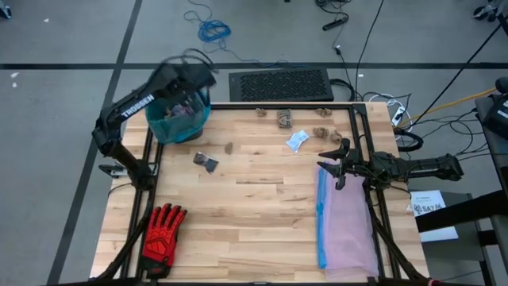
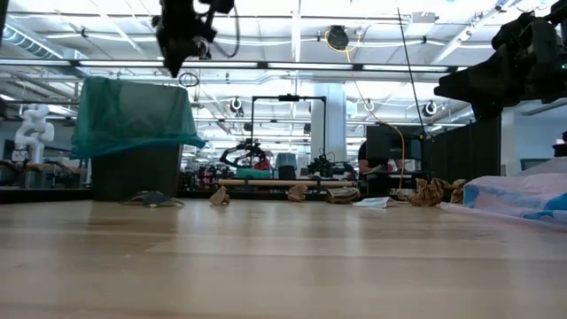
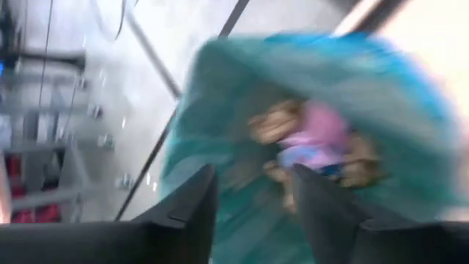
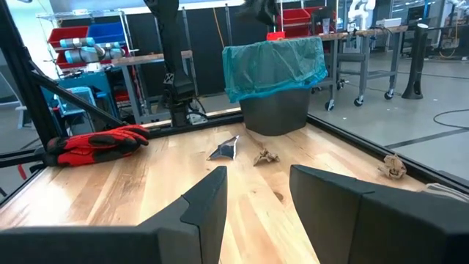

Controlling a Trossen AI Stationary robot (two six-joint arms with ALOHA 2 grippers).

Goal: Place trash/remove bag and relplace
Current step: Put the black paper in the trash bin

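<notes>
A dark bin [image 2: 133, 173] stands at the table's far left corner, with the teal-green bag [image 1: 178, 119] folded over its rim. Tan lumps and a pink piece [image 3: 322, 132] lie inside it. My left gripper [image 3: 253, 213] hangs open above the bin's mouth, blurred, and holds nothing. Tan paper lumps [image 1: 284, 119] lie along the far edge. A pale blue scrap [image 1: 297, 141] and a dark scrap [image 1: 205, 161] lie nearer the middle. My right gripper [image 1: 329, 159] is open above the table's right side, beside the lilac bag, and points toward the bin.
A red-and-black glove [image 1: 163, 230] lies near the near left corner. The pale lilac bag with a blue rim [image 1: 345, 226] lies flat along the right edge. A black perforated mat [image 1: 279, 84] sits beyond the far edge. Bare wood shows in the table's middle and near side.
</notes>
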